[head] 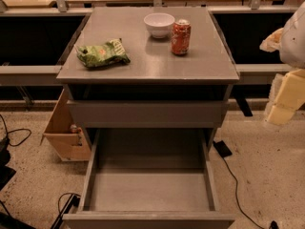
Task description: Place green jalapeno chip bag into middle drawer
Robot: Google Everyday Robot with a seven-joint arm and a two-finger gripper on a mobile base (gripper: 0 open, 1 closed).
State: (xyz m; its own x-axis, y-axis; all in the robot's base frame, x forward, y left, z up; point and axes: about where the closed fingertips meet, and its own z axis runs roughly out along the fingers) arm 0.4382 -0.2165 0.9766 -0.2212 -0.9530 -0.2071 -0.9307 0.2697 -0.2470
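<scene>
1 chip bag [102,54], 1 can [180,37], 1 bowl [159,24] on cabinet [157,63]; hand [285,99] far R, grip unclear.

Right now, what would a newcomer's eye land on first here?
The middle drawer, pulled wide open and empty at the bottom of the view. Next, the green jalapeno chip bag lying on the left of the cabinet top, with the gripper off at the right edge, apart from both.

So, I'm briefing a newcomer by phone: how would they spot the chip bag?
Find the grey cabinet top, with the claw off to its right. At its front left lies the green jalapeno chip bag. It is crumpled, shiny and green, unlike the white bowl and red-orange can further back right.
</scene>
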